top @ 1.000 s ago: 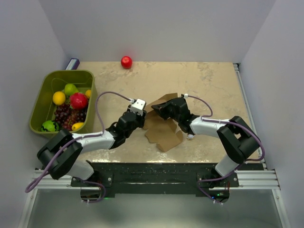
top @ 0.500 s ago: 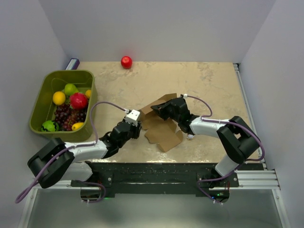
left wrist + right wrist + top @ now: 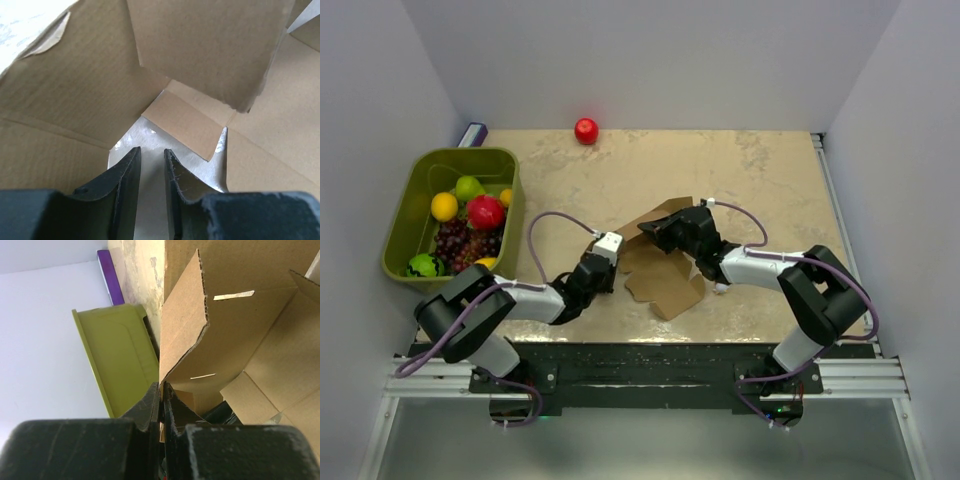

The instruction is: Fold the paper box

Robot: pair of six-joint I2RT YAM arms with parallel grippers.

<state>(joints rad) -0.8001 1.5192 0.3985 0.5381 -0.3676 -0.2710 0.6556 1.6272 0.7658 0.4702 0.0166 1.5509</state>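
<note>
Since the earlier frames the left gripper has drawn back slightly and narrowed; its jaws stand a little apart, empty, by the paper box, which lies part-unfolded near the middle of the near edge of the table. The right gripper is clenched on a raised flap. Judged: light, stiff, matt brown corrugated cardboard that yields at the creases; pinch it at the flap edges.

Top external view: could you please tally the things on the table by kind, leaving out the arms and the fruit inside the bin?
paper box: 1
green bin: 1
red round fruit: 1
purple object: 1
Total: 4
</note>
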